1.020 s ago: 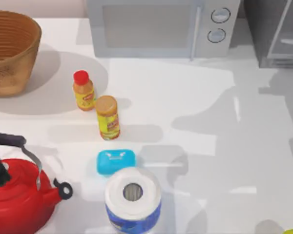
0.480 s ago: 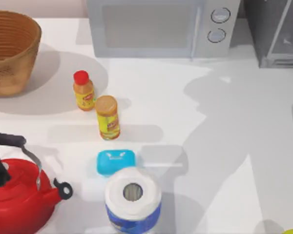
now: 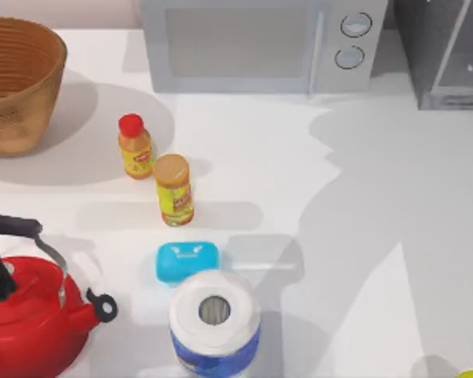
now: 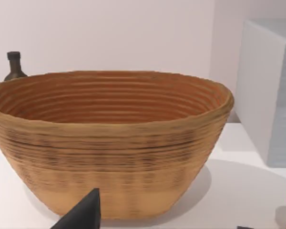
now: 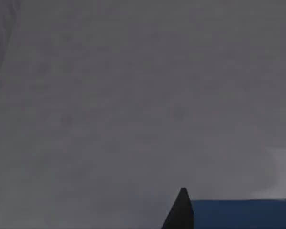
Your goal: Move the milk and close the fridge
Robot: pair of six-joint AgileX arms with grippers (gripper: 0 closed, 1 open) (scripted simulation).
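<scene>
One second on, your right gripper point(image 5: 181, 210), no longer at the fridge point(image 3: 445, 55), carries the milk point(image 5: 243, 213) alongside; jaw state unreadable. Door unclosed.

Red kettle point(image 3: 27, 319), turquoise box point(image 3: 187, 261), ribbed tan basket point(image 4: 109, 143), blue-topped milk point(image 5: 243, 213), white microwave point(image 3: 252, 43)
</scene>
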